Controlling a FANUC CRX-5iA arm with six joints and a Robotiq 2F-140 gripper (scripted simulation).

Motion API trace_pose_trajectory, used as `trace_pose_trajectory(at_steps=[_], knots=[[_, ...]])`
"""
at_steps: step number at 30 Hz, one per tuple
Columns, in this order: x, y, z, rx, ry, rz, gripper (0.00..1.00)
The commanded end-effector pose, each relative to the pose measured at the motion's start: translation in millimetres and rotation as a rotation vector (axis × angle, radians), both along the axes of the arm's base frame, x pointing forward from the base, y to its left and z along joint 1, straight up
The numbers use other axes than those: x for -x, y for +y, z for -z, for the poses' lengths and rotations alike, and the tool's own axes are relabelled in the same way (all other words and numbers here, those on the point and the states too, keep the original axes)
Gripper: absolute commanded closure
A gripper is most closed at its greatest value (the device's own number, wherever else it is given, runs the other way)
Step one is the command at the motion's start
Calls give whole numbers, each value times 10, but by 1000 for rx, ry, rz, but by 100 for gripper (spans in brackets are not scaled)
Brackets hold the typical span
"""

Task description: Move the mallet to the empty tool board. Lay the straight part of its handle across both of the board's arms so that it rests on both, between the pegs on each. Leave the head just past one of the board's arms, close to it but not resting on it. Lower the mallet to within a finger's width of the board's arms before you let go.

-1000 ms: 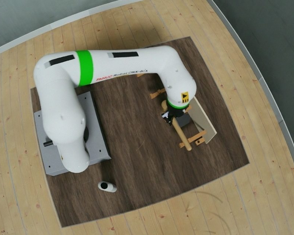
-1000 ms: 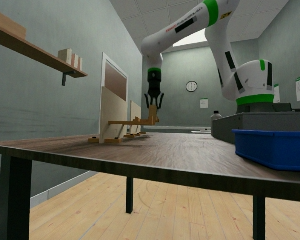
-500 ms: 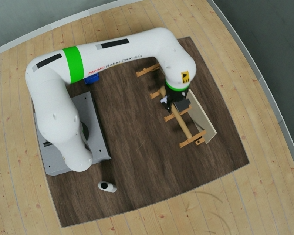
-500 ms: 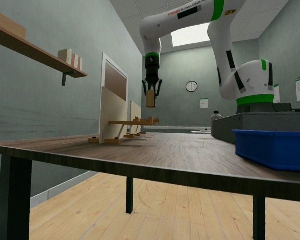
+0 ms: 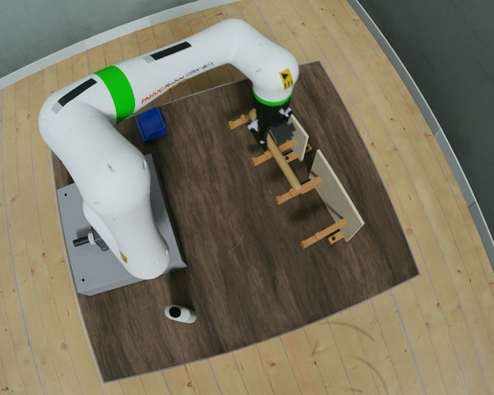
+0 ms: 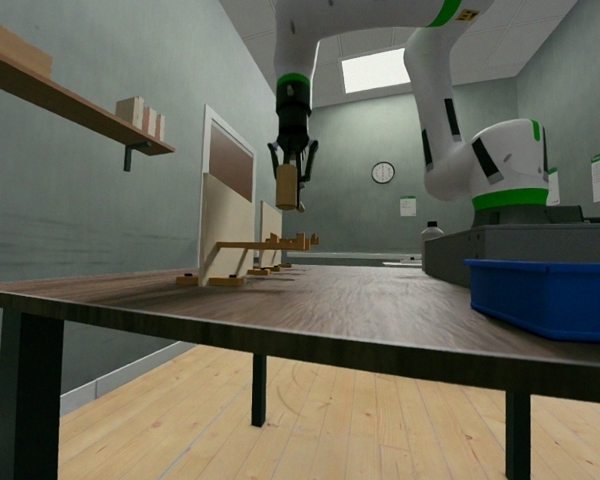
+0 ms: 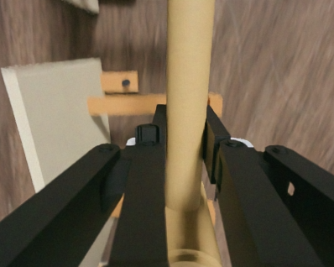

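Now the pincer (image 7: pixel 186 138) pinches the mallet (image 5: pixel 283 163) by its handle, high above the boards (well off the desk), so a skewed descent could land it on the pegs.

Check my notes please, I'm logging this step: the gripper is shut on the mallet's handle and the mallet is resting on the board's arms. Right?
Not quite. The gripper is shut on the handle of the mallet, but the mallet is not resting on the board's arms; it hangs in the air well above them. The exterior view shows the gap.
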State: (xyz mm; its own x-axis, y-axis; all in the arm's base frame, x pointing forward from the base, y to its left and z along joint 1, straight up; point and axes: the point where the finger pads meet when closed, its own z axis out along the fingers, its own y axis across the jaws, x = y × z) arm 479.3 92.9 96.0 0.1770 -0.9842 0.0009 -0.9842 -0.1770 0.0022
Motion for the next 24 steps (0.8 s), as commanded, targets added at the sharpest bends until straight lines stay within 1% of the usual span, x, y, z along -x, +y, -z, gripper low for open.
trace_pose_trajectory(at_steps=[1,4,11,24], knots=[[93,406,27,4,-4,2,90],[172,624,48,4,-4,2,90],[433,1189,103,4,-4,2,90],[440,1222,101,4,-4,-33,90]])
